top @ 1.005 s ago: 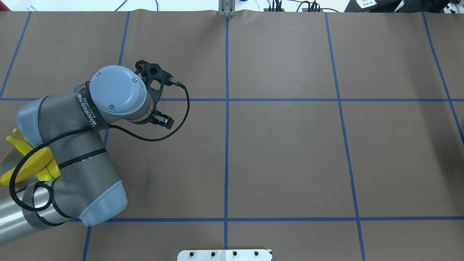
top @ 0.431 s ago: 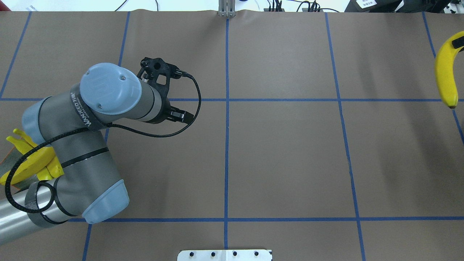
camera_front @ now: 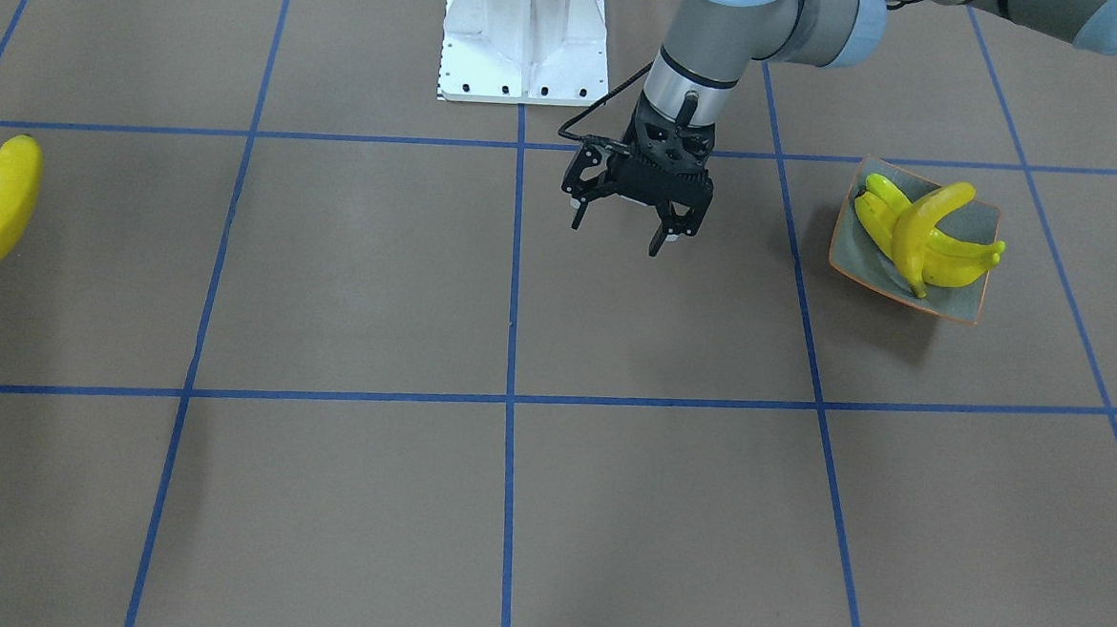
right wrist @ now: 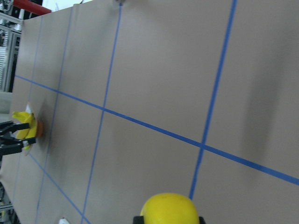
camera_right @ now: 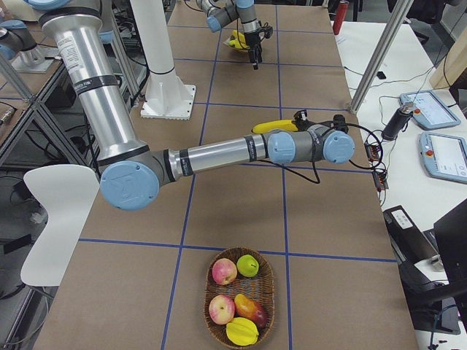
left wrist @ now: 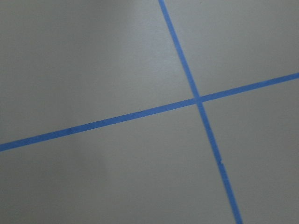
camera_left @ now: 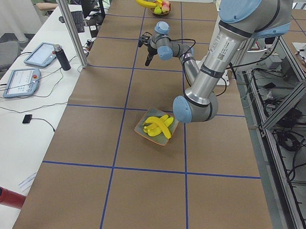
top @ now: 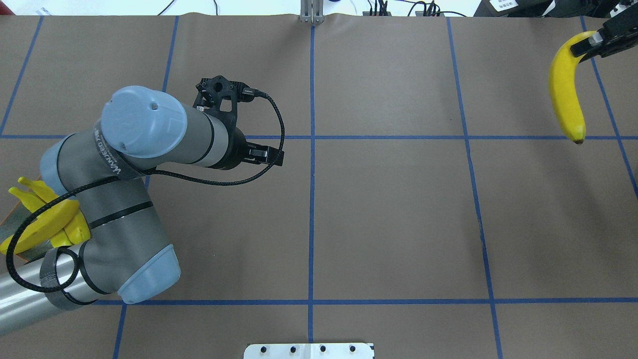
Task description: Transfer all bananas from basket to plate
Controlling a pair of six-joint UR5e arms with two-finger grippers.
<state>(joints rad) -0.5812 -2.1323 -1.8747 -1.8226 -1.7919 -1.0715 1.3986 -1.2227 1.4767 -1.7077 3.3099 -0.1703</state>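
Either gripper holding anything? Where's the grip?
Right gripper holds a banana near one end; the rest hangs free above the table. Left gripper is open and empty.

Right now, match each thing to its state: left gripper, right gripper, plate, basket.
Things:
1. left gripper
2. right gripper
3. plate
4. basket

States:
A. holds apples
B. jaws apart, empty
C. shut on a banana
D. piled with bananas

Pairs: 1-B, 2-C, 3-D, 4-A
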